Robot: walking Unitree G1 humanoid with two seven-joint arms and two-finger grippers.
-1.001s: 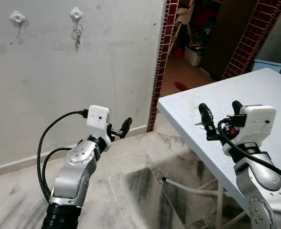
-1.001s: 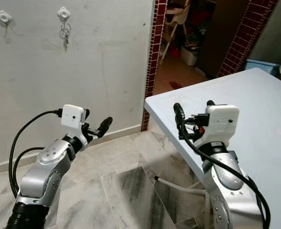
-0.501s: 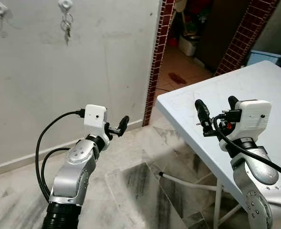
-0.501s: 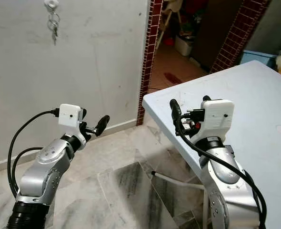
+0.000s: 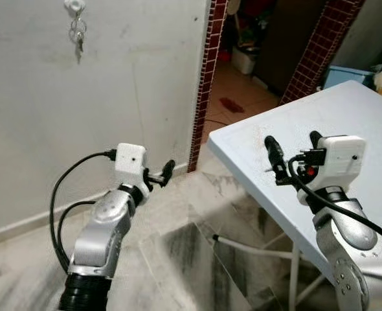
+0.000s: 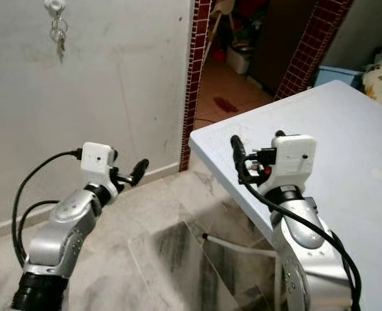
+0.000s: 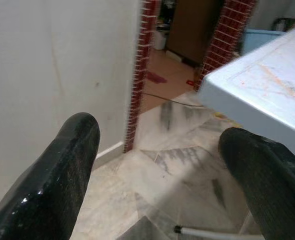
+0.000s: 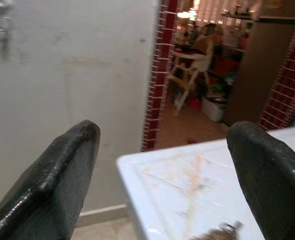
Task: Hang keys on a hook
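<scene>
No readable text, label or number anywhere.

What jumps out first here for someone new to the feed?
Two silver arms raised in front: the left gripper open over the marble floor, the right gripper open above the edge of the white table. High on the grey wall, a bunch of keys already hangs from a white hook, left of the red-brick doorway.

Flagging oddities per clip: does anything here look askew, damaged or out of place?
Nothing stands out. The keys hang straight from the wall hook, and both the left claw and right claw are open and hold nothing.
</scene>
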